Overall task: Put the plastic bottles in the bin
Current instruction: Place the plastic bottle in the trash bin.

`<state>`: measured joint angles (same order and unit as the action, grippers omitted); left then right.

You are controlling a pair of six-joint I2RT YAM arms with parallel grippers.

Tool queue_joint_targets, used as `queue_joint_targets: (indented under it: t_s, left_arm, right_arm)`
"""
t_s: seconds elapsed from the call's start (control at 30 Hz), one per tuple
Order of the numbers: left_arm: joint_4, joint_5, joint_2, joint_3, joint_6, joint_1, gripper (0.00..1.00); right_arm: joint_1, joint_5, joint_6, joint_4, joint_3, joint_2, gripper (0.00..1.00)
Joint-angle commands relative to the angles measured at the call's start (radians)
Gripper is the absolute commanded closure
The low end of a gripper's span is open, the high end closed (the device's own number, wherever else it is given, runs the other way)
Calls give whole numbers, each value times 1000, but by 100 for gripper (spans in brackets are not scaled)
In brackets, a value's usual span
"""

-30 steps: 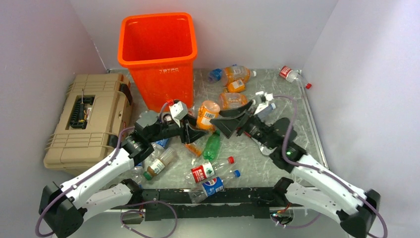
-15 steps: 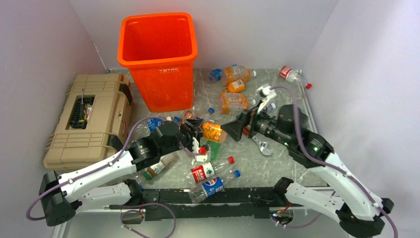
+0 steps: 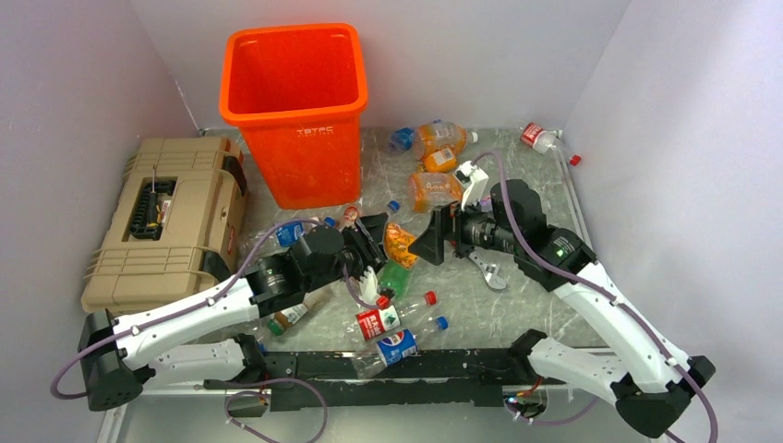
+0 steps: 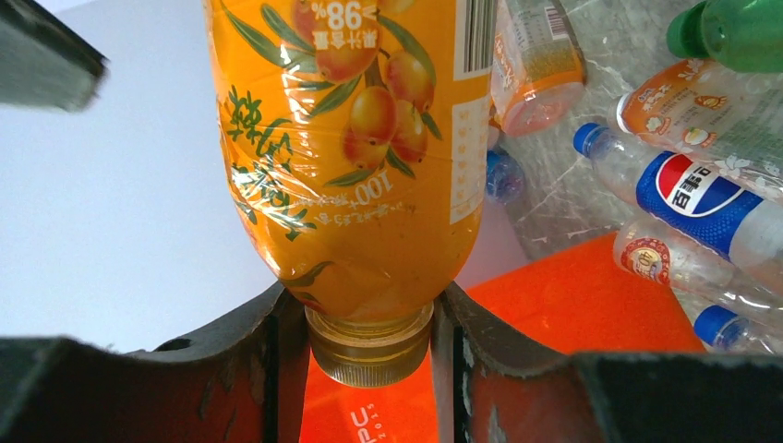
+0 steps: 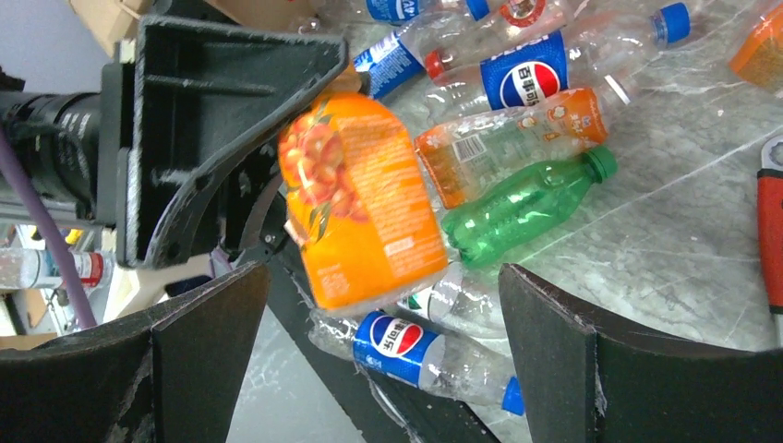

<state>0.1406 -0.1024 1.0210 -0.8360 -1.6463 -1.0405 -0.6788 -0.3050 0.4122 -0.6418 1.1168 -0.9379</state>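
Observation:
My left gripper (image 3: 377, 242) (image 4: 365, 300) is shut on the neck of an orange juice bottle (image 3: 399, 245) (image 4: 351, 138) (image 5: 355, 198) and holds it above the table. Just to its right, my right gripper (image 3: 430, 242) (image 5: 383, 277) stands wide open facing that bottle, with nothing between its fingers. The orange bin (image 3: 305, 157) (image 4: 572, 295) stands at the back left. Below the held bottle lie a green bottle (image 3: 395, 277) (image 5: 522, 198), a red-label bottle (image 3: 388, 318) and a Pepsi bottle (image 3: 397, 346) (image 5: 415, 346). More orange bottles (image 3: 434, 189) lie behind.
A tan toolbox case (image 3: 162, 221) sits at the left beside the bin. A red-handled wrench (image 3: 487, 269) (image 5: 769, 221) lies under my right arm. A clear red-label bottle (image 3: 540, 137) lies in the far right corner, by the white walls.
My left arm has turned the orange bottle and rolled its wrist. My right arm has come down, its wrist has swung back, and its jaws stay open toward the bottle.

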Motion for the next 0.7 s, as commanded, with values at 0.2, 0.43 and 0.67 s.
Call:
queue_joint_targets:
  t_s: [0.2,0.43,0.67]
  left_arm:
    - [-5,-7,21,-75,-80,-30,100]
    - [-42,9,21,-64,-67,-30,100]
    - [-88,32,11,-54,-20,-30,95]
  right_arm:
    - [55,-249,-18,111,-19,-100,4]
    - [46,-315,44,211,-105,-122,15]
    - [28,-291,67,312,-160,-109,40]
